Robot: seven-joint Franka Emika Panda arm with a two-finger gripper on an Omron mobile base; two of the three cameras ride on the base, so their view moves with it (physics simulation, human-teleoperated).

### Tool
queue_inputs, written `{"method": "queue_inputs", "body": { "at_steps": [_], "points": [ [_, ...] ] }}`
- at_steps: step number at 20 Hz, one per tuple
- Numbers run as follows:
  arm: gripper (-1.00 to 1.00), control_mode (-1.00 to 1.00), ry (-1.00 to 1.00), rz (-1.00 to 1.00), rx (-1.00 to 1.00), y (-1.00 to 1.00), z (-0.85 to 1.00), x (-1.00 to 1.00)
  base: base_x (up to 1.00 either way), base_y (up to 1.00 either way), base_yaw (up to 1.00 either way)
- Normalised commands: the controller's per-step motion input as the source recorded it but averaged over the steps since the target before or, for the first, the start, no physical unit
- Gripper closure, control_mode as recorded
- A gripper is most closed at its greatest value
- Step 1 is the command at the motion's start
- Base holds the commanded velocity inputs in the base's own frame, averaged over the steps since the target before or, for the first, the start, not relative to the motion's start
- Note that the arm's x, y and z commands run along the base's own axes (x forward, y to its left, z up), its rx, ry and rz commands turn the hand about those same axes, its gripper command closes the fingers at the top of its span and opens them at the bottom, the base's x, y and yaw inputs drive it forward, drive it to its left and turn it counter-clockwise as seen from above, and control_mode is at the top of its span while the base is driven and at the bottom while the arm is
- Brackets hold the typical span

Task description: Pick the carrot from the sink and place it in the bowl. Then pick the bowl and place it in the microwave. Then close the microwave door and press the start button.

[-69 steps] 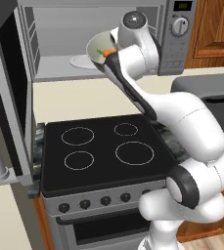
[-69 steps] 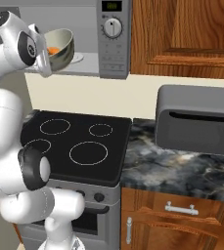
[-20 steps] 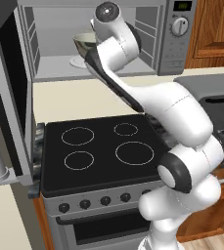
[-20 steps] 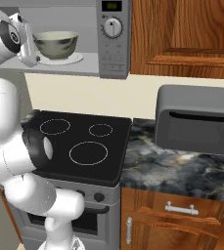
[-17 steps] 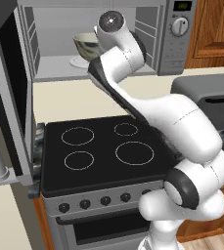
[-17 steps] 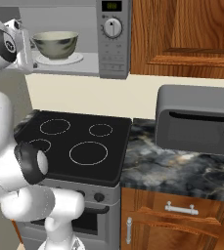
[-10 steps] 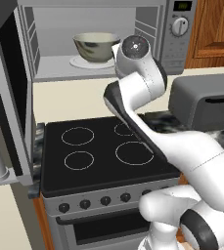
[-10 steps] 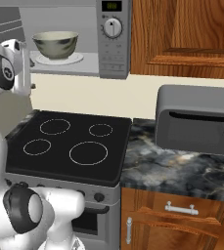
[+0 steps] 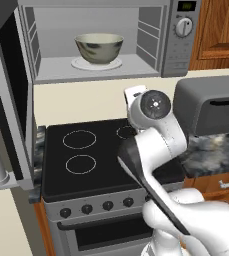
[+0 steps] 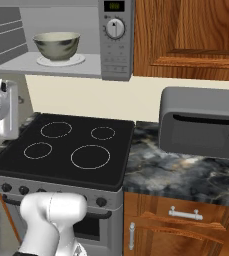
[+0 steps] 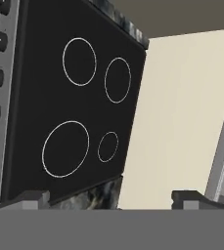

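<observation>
Withdrawn from the bowl (image 9: 99, 47), the gripper (image 11: 106, 197) is spread empty; the microwave door (image 9: 6, 95) should be swung squarely.

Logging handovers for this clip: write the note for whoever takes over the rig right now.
Pincer: open, holding nothing, hanging over the stove, below the microwave.
Bowl: upright on the turntable plate inside the microwave. Whether the carrot is in it cannot be told from here.
Microwave door: wide open, swung out to the left.
Done: bowl placed in the microwave.
Left: shut the door, then press start on the control panel.
</observation>
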Motion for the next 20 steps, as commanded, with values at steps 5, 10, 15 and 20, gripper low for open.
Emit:
{"method": "queue_inputs", "body": {
  "at_steps": [5, 10, 15, 20],
  "points": [
    [-1.00, -1.00, -0.02, 0.00, -0.01, 0.19, -0.60, -1.00, 0.00, 0.00, 0.00],
    [-1.00, -1.00, -0.07, 0.00, -0.07, 0.39, -0.93, -1.00, 0.00, 0.00, 0.00],
    [-1.00, -1.00, -0.24, -0.02, -0.12, 0.95, -0.44, -0.56, 0.00, 0.00, 0.00],
    [-1.00, -1.00, -0.28, -0.01, -0.15, 0.91, -0.74, -0.43, 0.00, 0.00, 0.00]
  ]
}}
